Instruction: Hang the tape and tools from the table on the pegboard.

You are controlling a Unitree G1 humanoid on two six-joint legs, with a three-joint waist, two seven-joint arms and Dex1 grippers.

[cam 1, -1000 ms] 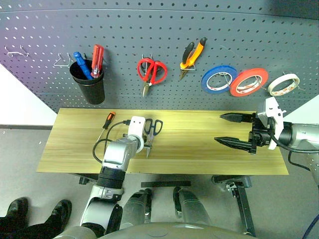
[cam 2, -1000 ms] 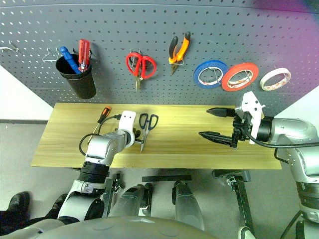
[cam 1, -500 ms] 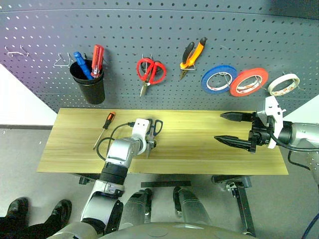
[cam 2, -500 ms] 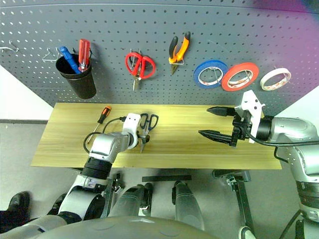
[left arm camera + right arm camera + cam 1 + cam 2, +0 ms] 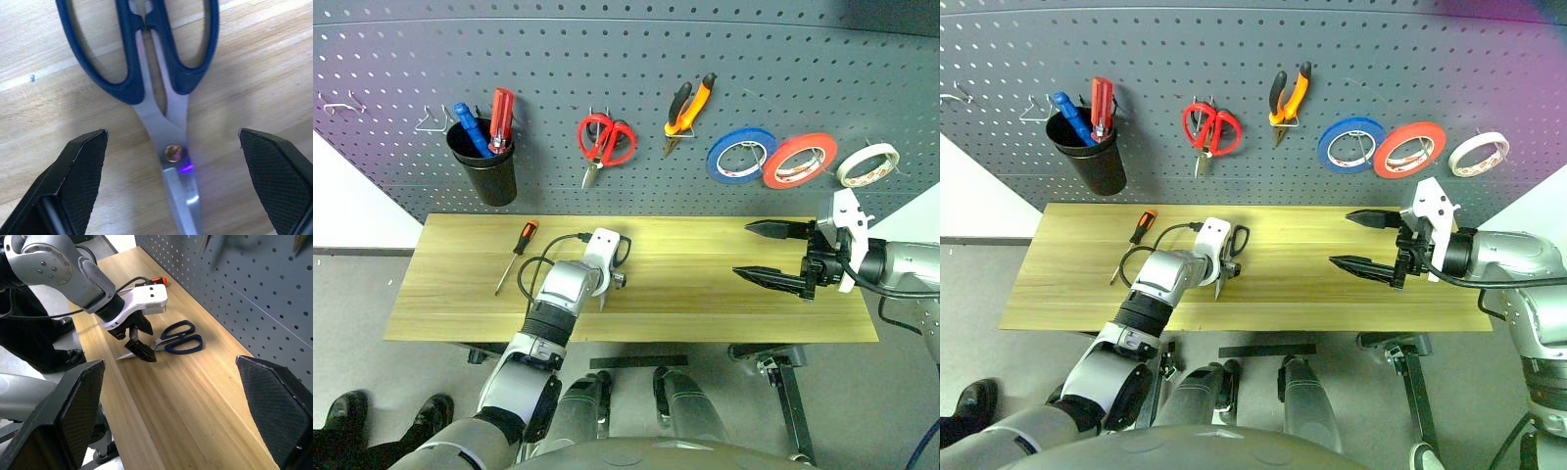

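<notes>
Hovering over the scissors (image 5: 161, 93) on the table (image 5: 705, 294), the left gripper (image 5: 171, 186) is standing spread around the pivot. They are looking stiff and slippery, so pinching near that pivot seems safest.

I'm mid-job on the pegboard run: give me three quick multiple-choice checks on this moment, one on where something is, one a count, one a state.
1. Where are the dark-handled scissors?
A. Flat on the table
B. Hung on the pegboard
C. In the black cup

2. How many rolls of tape hang on the pegboard?
A. One
B. Two
C. Three

3. How does the left gripper stand?
A. Shut on the blades
B. Open, one finger on each side of the scissors' pivot
C. Open over the screwdriver

Answers: 1 A, the scissors lie on the wood under the left gripper. 2 C, the blue roll, orange-red roll and cream tape hang in a row. 3 B, the left wrist view shows both fingers apart, clear of the steel.
</notes>
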